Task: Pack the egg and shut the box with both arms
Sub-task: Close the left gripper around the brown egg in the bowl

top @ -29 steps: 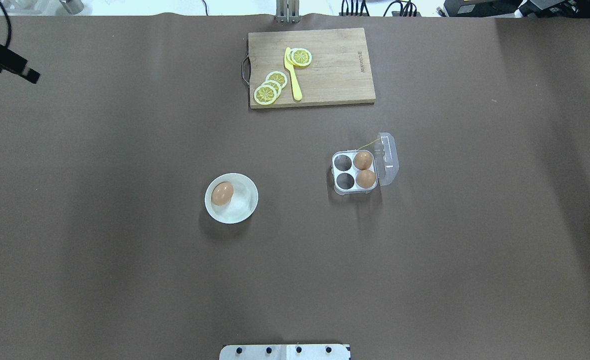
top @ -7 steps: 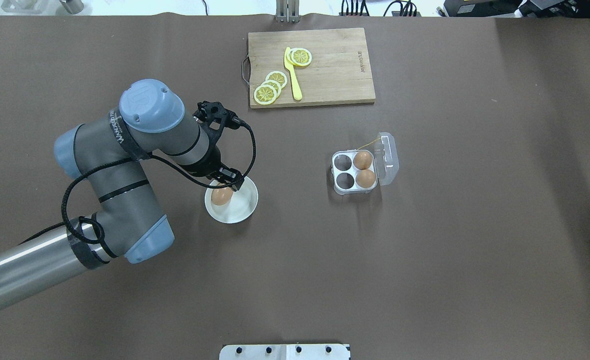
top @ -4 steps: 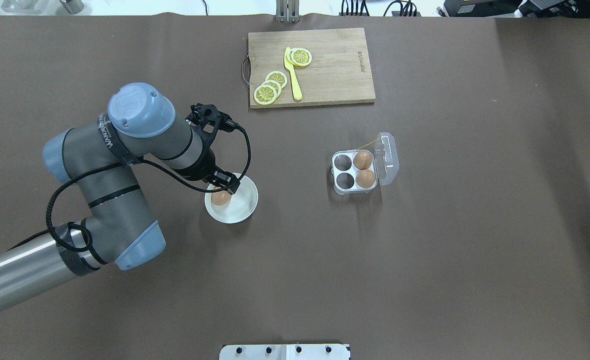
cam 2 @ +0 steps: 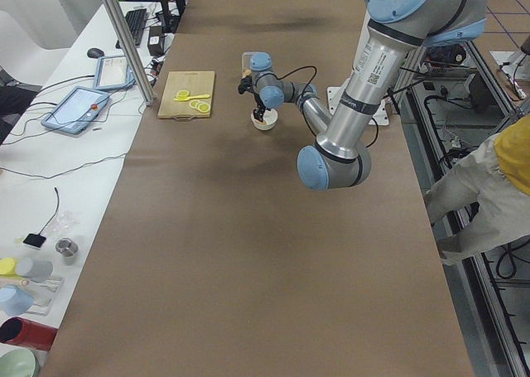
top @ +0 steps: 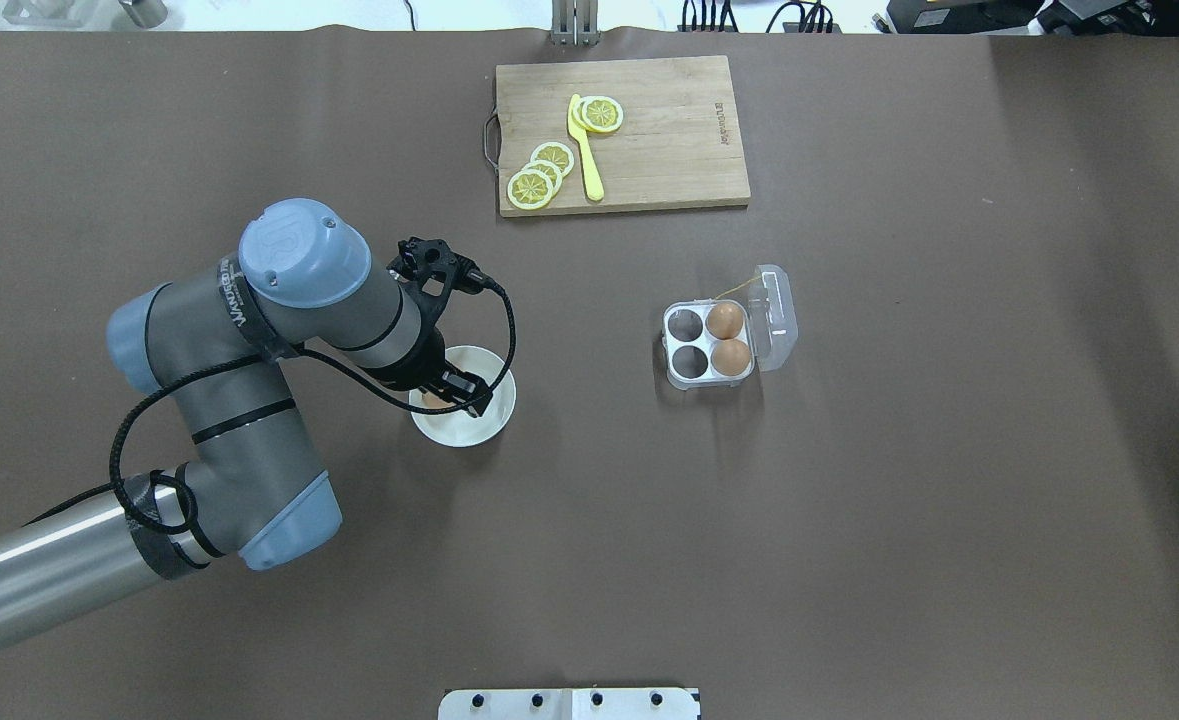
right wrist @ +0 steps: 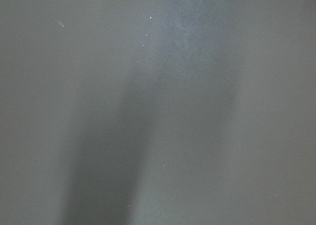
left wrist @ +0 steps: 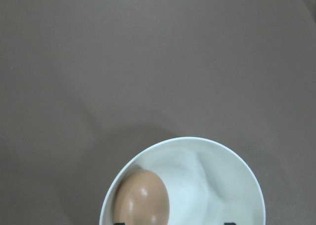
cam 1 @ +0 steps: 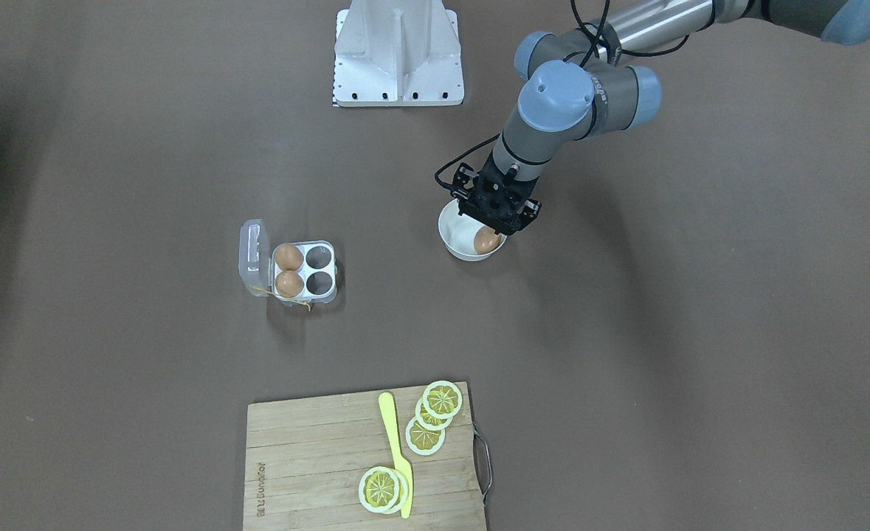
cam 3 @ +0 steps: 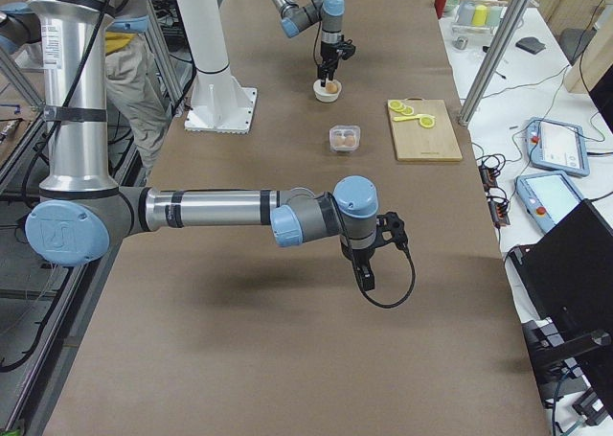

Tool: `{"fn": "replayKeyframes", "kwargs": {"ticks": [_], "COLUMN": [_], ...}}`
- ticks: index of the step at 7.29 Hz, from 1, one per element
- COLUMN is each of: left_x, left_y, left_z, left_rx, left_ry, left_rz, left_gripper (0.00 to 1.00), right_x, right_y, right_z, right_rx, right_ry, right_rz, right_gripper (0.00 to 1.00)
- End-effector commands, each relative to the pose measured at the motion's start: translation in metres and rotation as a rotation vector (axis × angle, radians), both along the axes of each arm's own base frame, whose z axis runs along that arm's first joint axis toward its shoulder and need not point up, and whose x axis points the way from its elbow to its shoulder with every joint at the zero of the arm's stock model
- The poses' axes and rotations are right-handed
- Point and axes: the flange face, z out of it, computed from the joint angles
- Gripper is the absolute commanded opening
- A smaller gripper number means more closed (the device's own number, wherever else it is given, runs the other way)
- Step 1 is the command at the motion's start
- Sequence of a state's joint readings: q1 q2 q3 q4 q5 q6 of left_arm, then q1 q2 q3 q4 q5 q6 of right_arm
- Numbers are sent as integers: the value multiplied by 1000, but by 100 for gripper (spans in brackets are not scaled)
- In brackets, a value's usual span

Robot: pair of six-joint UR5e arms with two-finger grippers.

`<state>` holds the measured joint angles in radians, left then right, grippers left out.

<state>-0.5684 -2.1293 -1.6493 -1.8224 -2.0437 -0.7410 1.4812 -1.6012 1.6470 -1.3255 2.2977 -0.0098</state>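
A tan egg [left wrist: 141, 198] lies in the round white bowl [top: 484, 425]; it also shows in the front view [cam 1: 487, 240]. My left gripper [top: 457, 395] hangs over the bowl, open, its fingertips just showing wide apart at the bottom edge of the left wrist view, the egg between them. The clear egg box [top: 709, 341] sits to the right with its lid [top: 777, 318] open. Two eggs [top: 725, 321] fill its right cells; the two left cells are empty. My right gripper [cam 3: 368, 279] shows in full only in the exterior right view, and I cannot tell its state.
A wooden cutting board [top: 669, 140] with lemon slices [top: 539, 175] and a yellow knife [top: 585, 150] lies at the far side of the table. The robot's base plate [cam 1: 398, 74] is at the near edge. Brown table surface surrounds bowl and box.
My left arm came in from the left and reached the bowl. In the last second the gripper moved lower over the egg, which it now mostly covers from above.
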Motion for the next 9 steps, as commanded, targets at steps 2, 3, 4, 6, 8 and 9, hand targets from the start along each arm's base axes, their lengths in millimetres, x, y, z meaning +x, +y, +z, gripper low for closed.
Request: {"fn": "replayKeyframes", "kwargs": {"ticks": [2,3,4,6,8,9], "left_x": [8,8,7,7,7,7], "left_y": [9,9,10,9,10,9], "left_z": [2,1,-1,-8,-8,-8], "left_rx": [4,6,6,9,15,19], "left_ry": [-9,-6,-3,7,8,8], "left_rz": [1,-1,0,2,9,11], "left_gripper": [74,74,74,74,74,73], "right_x": [-1,-1,-1,0,-1,-1], "right_y": [-1,0,0,1,1,1], "right_z": [1,1,0,1,0,0], "right_rx": [-1,-3,0,-1,1,0], "right_ry": [0,0,0,0,0,0], "right_rz": [-3,-2,-2,-2,-2,-2], "right_gripper": [100,100,100,100,100,100]}}
